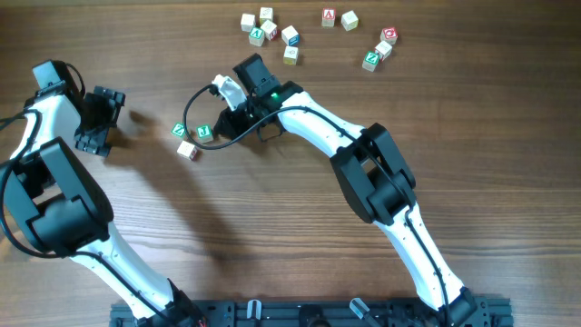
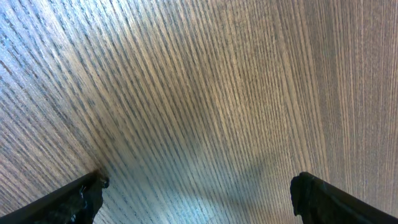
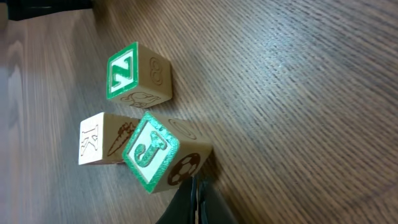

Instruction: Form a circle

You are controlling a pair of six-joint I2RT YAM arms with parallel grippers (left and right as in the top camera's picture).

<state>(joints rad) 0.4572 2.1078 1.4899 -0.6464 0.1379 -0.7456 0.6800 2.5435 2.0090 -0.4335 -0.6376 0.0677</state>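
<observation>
The circle is a tight group of three small wooden letter cubes left of the table's centre: a green Z cube [image 1: 179, 131] [image 3: 134, 73], a green J cube [image 1: 203, 133] [image 3: 152, 158] and a pale cube with red print [image 1: 188, 151] [image 3: 99, 140]. My right gripper [image 1: 218, 125] [image 3: 196, 186] is shut, and its closed tips touch the J cube's side with the ball drawing; nothing is held. My left gripper [image 1: 107, 120] [image 2: 199, 193] stands wide open at the far left, over bare wood, well apart from the cubes.
A loose scatter of similar lettered cubes lies along the far edge: a cluster [image 1: 270, 34], a pair [image 1: 338, 18] and several more [image 1: 381, 50]. A black cable [image 1: 192, 107] loops off the right wrist just above the three cubes.
</observation>
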